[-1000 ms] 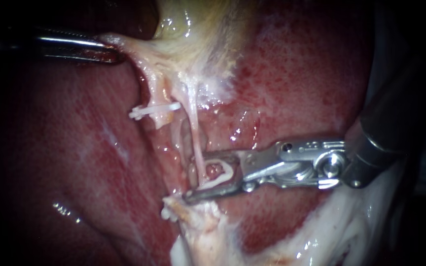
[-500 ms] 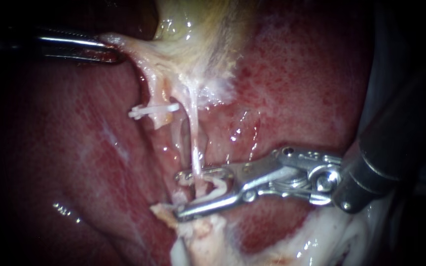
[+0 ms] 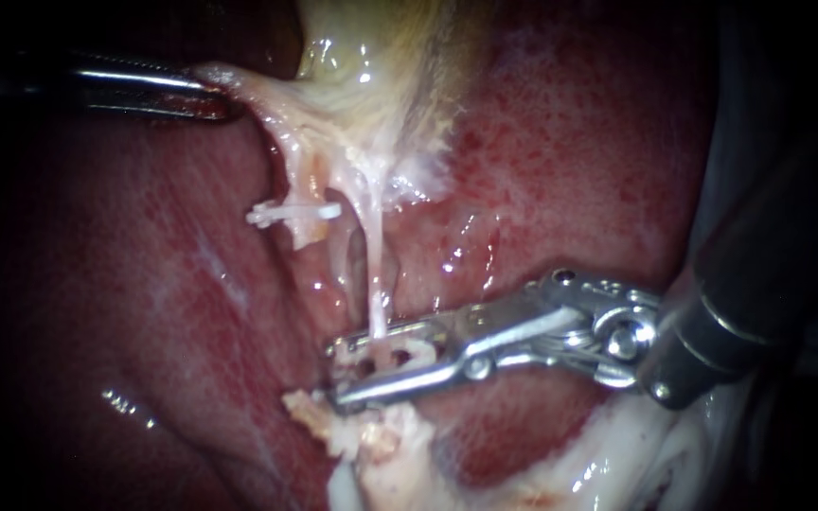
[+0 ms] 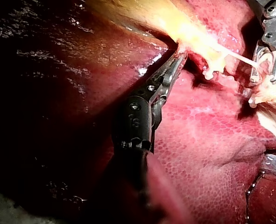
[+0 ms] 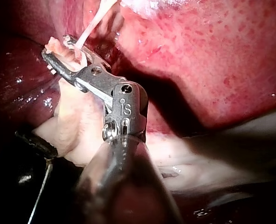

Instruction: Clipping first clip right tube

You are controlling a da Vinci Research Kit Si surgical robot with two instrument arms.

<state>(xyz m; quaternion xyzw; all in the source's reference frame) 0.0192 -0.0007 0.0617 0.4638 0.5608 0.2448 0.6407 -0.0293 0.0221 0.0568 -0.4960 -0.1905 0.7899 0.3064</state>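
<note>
Right instrument (image 3: 338,372) silver, slotted, pivot screws, dark round shaft, left instrument (image 3: 220,99) slim, grey

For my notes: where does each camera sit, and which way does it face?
Endoscope: close over the liver, facing the tube; shows left instrument, and right instrument with a clip in its tool.
Left wrist: on the left arm, looking along its instrument, whose tool grips pale tissue.
Right wrist: on the right arm, looking along its instrument to the tube.
Shared: all show the tube and right instrument.
</note>
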